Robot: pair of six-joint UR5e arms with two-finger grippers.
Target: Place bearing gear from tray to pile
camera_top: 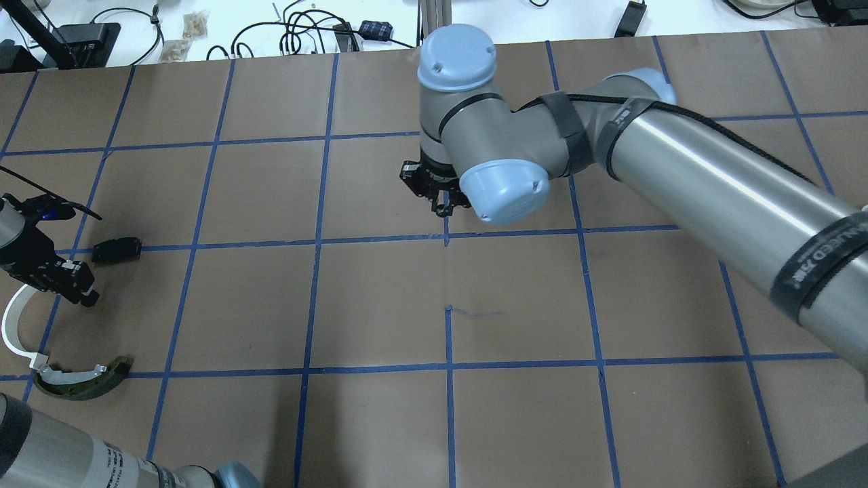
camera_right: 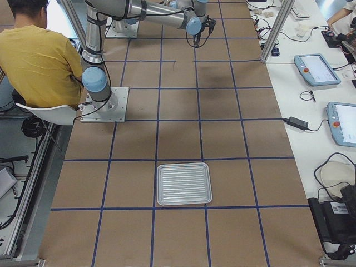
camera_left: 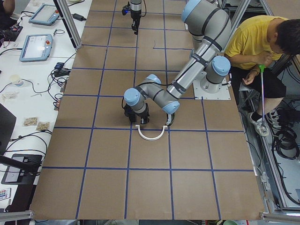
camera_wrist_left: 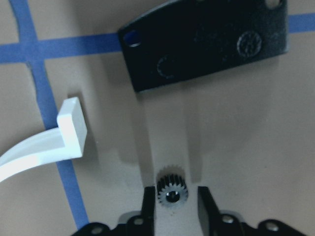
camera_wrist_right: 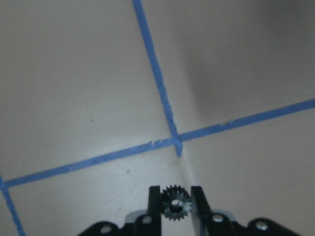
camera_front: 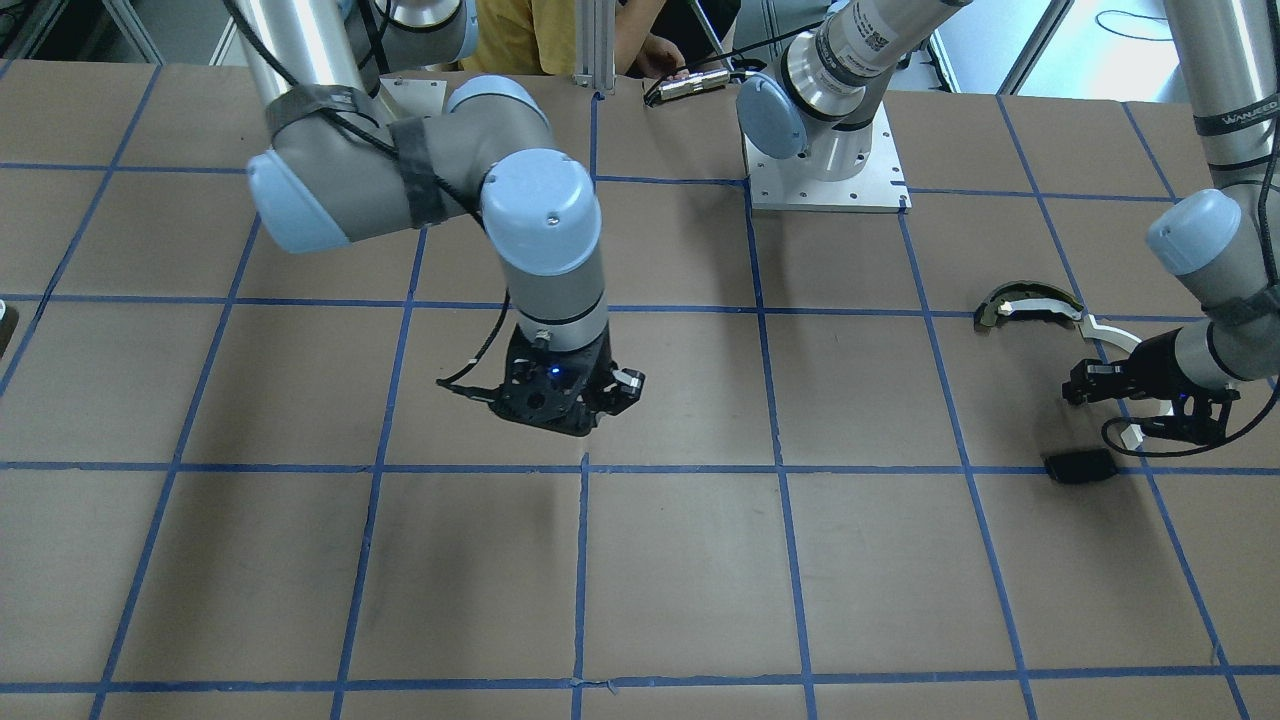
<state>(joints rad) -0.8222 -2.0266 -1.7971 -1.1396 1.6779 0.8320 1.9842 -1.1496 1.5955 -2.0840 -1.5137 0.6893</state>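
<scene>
The pile lies at the table's left end: a white curved strip (camera_top: 10,325), a dark olive curved piece (camera_top: 88,379) and a black plate (camera_top: 116,249). My left gripper (camera_top: 88,296) hangs low between the strip and the plate. In the left wrist view a small black bearing gear (camera_wrist_left: 172,189) sits between its fingers, against one finger with a gap to the other, so the jaws stand slightly open. My right gripper (camera_top: 444,207) hangs above mid-table, shut on a second bearing gear (camera_wrist_right: 175,202). The ribbed metal tray (camera_right: 183,183) shows nothing in it.
A brown table with blue tape grid lines. The left arm's base plate (camera_front: 825,185) stands at the robot's side. A person in a yellow shirt (camera_right: 33,61) sits behind the robot. Tablets and cables (camera_right: 317,69) lie on the side bench.
</scene>
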